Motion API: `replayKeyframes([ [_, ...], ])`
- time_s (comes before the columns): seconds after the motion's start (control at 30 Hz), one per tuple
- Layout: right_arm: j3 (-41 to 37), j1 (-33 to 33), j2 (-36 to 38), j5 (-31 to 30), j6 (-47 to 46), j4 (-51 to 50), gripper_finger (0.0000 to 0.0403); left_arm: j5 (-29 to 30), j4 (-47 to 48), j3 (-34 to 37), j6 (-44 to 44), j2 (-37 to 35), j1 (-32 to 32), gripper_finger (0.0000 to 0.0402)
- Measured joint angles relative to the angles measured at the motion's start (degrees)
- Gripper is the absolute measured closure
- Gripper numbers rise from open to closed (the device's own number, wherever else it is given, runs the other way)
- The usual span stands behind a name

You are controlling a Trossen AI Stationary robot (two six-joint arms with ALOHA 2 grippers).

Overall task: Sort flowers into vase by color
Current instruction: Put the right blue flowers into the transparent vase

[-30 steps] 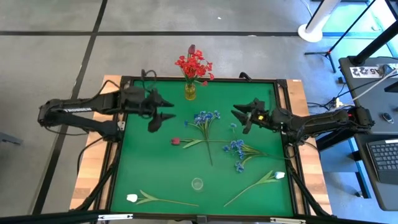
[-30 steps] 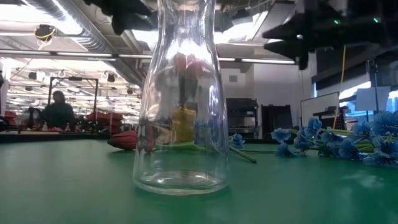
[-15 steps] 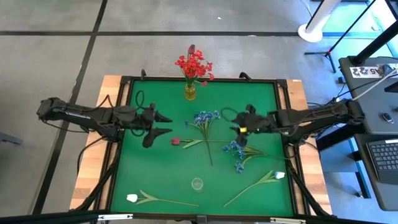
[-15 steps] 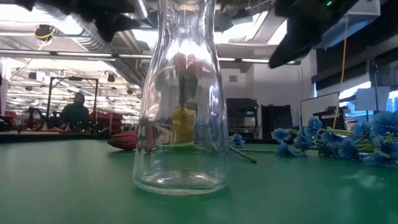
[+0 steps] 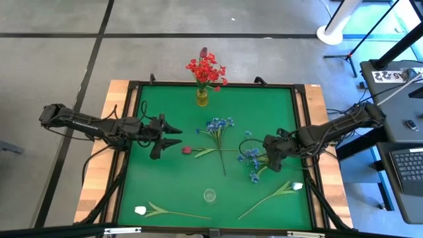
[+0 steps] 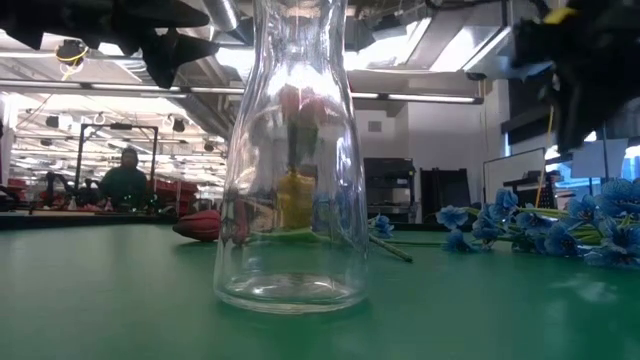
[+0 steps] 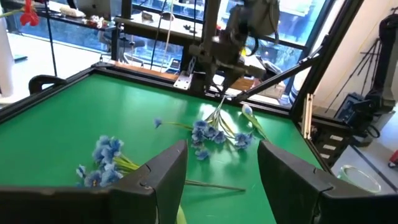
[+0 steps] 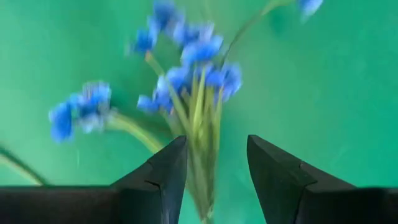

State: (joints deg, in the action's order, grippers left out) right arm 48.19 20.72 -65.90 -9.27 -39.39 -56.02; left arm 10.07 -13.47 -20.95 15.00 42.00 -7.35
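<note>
The worktop (image 5: 165, 185) is a green mat framed by a dark rail, set on a wooden base over a grey tiled floor. At its far edge stands a small yellow vase (image 5: 201, 98) already holding the red sprays (image 5: 206, 69). A clear glass vase (image 5: 209, 196) stands empty near the front edge; in the low view it fills the middle of the picture.

Lying loose on the mat are one blue spray (image 5: 218, 125) near the centre, a dark red rosebud (image 5: 186, 150) just left of it, a second blue spray (image 5: 251, 160) to the right, and two white tulips, one (image 5: 141, 210) at the front left and one (image 5: 297, 186) at the front right.

The left hand (image 5: 173, 136) hovers high above the mat with its fingers spread and nothing between them. The right hand (image 5: 268, 151) is low over the second blue spray, its fingers apart either side of the green stems, not yet clenched on them.

Beyond the worktop the room is a big workshop with ceiling ducts and strip lights; a person (image 6: 125, 178) sits at a distant bench. A desk with a keyboard (image 5: 410, 165) stands to the right.
</note>
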Motion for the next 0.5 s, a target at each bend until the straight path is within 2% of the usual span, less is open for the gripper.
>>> replayKeyframes([
  [0.2,-2.96,2.33,0.01,4.69,-3.95,0.02,0.0226,0.00,-0.03,0.00,-0.04,0.00,0.00,0.0211],
  [0.5,-6.37,3.42,0.01,5.92,-8.87,0.74,0.0138,-0.02,-0.01,0.00,0.00,0.02,0.02,0.0211],
])
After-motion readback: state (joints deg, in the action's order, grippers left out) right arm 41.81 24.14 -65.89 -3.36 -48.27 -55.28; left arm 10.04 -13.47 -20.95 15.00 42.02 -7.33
